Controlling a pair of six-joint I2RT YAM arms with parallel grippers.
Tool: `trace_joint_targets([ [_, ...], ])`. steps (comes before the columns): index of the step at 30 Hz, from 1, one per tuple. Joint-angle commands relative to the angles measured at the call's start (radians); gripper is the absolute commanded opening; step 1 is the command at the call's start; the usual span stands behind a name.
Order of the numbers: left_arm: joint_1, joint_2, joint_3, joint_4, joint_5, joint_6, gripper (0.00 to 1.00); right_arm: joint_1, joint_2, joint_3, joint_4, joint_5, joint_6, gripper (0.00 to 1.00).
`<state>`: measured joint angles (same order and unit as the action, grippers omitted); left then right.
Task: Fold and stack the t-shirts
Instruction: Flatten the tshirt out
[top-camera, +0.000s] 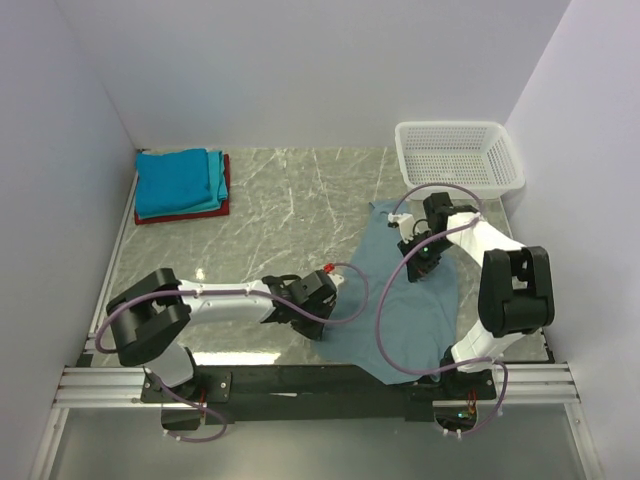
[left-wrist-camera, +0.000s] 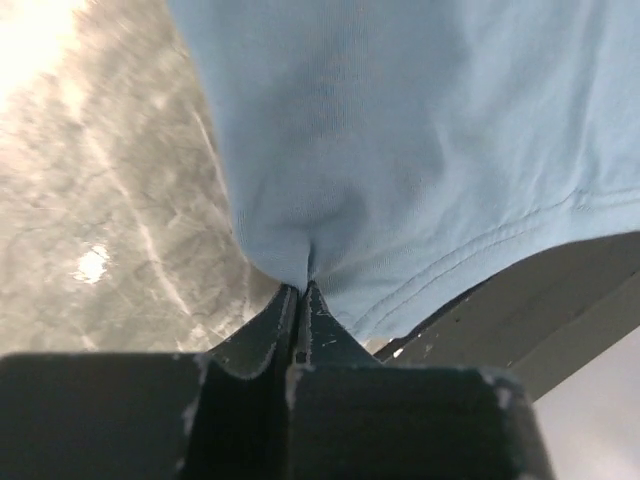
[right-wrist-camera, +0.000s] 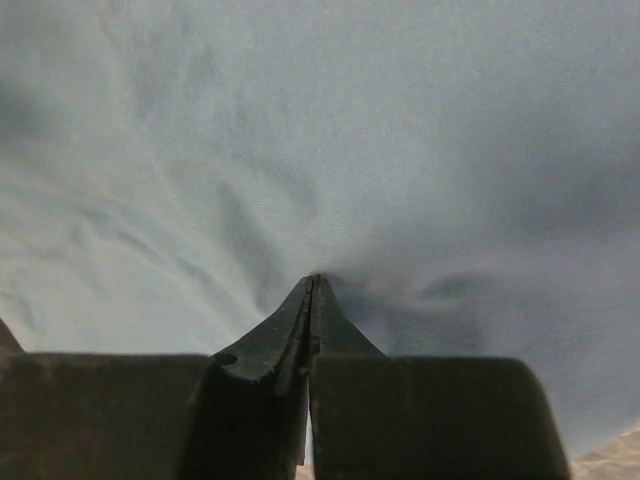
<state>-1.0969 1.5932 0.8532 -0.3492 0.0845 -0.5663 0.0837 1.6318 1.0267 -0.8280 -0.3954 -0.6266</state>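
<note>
On veined stone table (top-camera: 300, 210) | rumpled grey-blue tee (top-camera: 425, 310) | left jaws pinched closed on its soft cloth, right jaws shut empty above it

Left arm (top-camera: 215, 293): white tube link, bulky black joint housings. Right arm (top-camera: 485, 240): same white links, same black joints. Purple-grey cables (top-camera: 380, 330) along both arms, in loose loops. Left gripper (left-wrist-camera: 303, 292): black flat fingers (left-wrist-camera: 265, 335), tapering to thin tip, pale scuff specks on edges. Right gripper (right-wrist-camera: 313, 285): same black wedge shape, small round hole in one finger.
</note>
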Motion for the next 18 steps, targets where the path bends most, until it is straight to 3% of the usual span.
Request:
trace_joint_targets([
  [1,-0.004,-0.074,-0.006,0.048,-0.08,-0.026,0.01,-0.004,-0.056,0.042,-0.028,-0.049,0.004,0.0],
  [9,0.023,-0.288,-0.048,0.059,-0.149,-0.02,0.0,-0.041,-0.214,0.085,-0.068,-0.207,-0.022,0.0],
  [13,0.061,-0.341,-0.074,0.079,-0.092,-0.017,0.01,-0.013,-0.236,0.02,-0.059,-0.186,-0.028,0.49],
  [18,0.071,-0.329,-0.108,0.111,-0.036,-0.018,0.01,0.057,-0.089,0.022,0.058,-0.021,0.056,0.59],
])
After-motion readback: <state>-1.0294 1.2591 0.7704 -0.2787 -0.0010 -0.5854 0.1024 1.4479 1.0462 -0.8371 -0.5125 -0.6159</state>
